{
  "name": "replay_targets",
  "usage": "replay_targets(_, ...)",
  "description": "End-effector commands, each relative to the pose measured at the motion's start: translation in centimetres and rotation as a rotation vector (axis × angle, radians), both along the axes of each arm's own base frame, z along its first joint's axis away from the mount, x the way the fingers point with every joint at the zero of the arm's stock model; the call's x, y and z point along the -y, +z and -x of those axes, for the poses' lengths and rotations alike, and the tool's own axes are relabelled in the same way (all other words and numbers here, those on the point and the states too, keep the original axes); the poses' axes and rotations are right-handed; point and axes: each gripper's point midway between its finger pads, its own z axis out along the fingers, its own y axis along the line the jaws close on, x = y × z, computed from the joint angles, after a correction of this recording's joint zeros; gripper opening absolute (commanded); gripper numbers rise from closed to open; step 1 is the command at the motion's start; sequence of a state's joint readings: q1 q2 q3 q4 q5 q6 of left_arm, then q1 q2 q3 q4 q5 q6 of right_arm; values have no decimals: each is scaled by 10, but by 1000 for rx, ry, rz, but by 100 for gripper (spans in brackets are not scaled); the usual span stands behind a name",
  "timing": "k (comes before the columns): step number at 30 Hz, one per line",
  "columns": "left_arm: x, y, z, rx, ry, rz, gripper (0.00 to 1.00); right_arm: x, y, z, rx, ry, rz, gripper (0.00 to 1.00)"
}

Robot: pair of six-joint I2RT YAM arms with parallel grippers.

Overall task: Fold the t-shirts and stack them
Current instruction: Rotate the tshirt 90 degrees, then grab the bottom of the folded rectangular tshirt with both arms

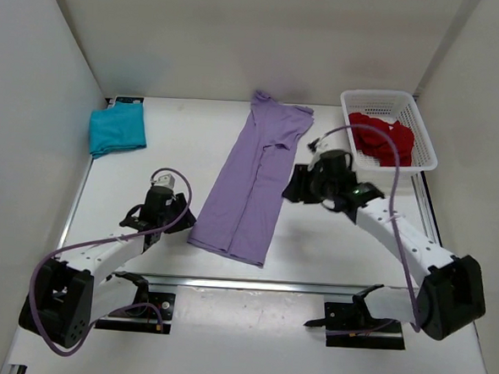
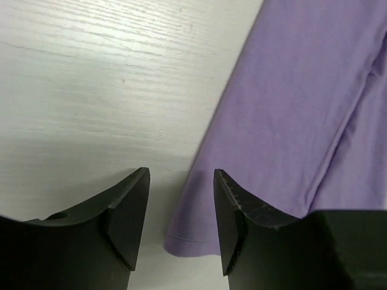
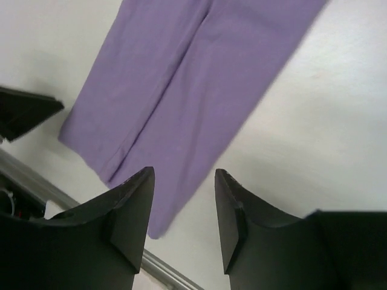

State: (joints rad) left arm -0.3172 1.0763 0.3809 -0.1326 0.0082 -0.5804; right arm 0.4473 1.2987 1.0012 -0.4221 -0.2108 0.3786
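You are holding both grippers over the table [image 1: 331,243] with nothing in either. The left gripper [image 2: 181,175] is standing with its jaws moderately apart, just beside the near left hem corner of the purple shirt [image 1: 254,183]. The right gripper [image 3: 184,172] is hanging above the shirt's right edge with its jaws partly open.

The purple shirt is lying mid-table as a long narrow strip, collar far, hem near.

Risks, as judged:
- If you are pinching only the top layer at the hem, the lengthwise fold is likely to be pulled open.
- With the right gripper sitting over the very edge of the cloth, a closing there could miss it.
- If one arm is lifting ahead of the other, the strip will skew.

Count: three shirts, namely the purple one, one teal shirt [image 1: 117,131] lying folded far left, and one red shirt [image 1: 381,137] bunched in the one white basket [image 1: 382,98] far right. Two grippers.
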Motion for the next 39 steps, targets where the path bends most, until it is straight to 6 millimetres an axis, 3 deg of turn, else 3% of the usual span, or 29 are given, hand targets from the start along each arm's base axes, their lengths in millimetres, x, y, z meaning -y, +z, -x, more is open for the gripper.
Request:
replay_targets(1, -9, -8, 6, -17, 6, -81, 58, -52, -55, 41, -111, 92, -121, 43)
replay_targets(5, 2, -19, 19, -71, -53, -76, 50, -68, -87, 84, -201, 131, -193, 46)
replay_targets(10, 18, -33, 36, -143, -133, -60, 23, -79, -102, 112, -251, 178, -207, 47)
replay_targets(11, 21, -36, 44, -159, -148, -50, 13, -80, -106, 118, -268, 177, -224, 46)
replay_targets(14, 31, -32, 54, -159, -178, 4, 1, -82, -115, 133, -320, 200, -252, 44)
replay_targets(15, 34, -31, 58, -160, -184, 20, 0, -80, -120, 137, -329, 206, -244, 38)
replay_targets(16, 39, -29, 63, -163, -203, 39, 0, -80, -120, 139, -341, 215, -246, 30)
replay_targets(18, 46, -27, 76, -175, -241, 51, 0, -67, -124, 139, -360, 182, -238, 3)
replay_targets(20, 54, -25, 89, -187, -285, 67, 0, -48, -128, 141, -362, 140, -216, 0)
replay_targets(22, 64, -21, 98, -198, -329, 106, 2, -25, -126, 140, -325, 99, -186, 0)
replay_targets(23, 66, -21, 103, -211, -348, 114, 4, -13, -135, 151, -363, 88, -151, 0)
replay_targets(24, 64, -21, 104, -216, -348, 107, 15, -8, -128, 146, -333, 78, -155, 1)
replay_targets(25, 64, -20, 103, -209, -352, 106, 28, 0, -132, 153, -360, 74, -140, 5)
replay_targets(28, 54, -20, 101, -203, -336, 93, 50, 3, -132, 166, -374, 74, -139, 31)
replay_targets(31, 55, -20, 104, -209, -376, 89, 65, 7, -137, 173, -395, 62, -131, 40)
replay_targets(33, 61, -22, 113, -232, -419, 71, 66, 7, -138, 176, -410, 62, -142, 40)
replay_targets(37, 59, -34, 127, -279, -450, 58, 56, -4, -140, 186, -436, 92, -137, 38)
replay_targets(39, 61, -35, 129, -281, -465, 65, 51, -9, -142, 189, -457, 95, -145, 31)
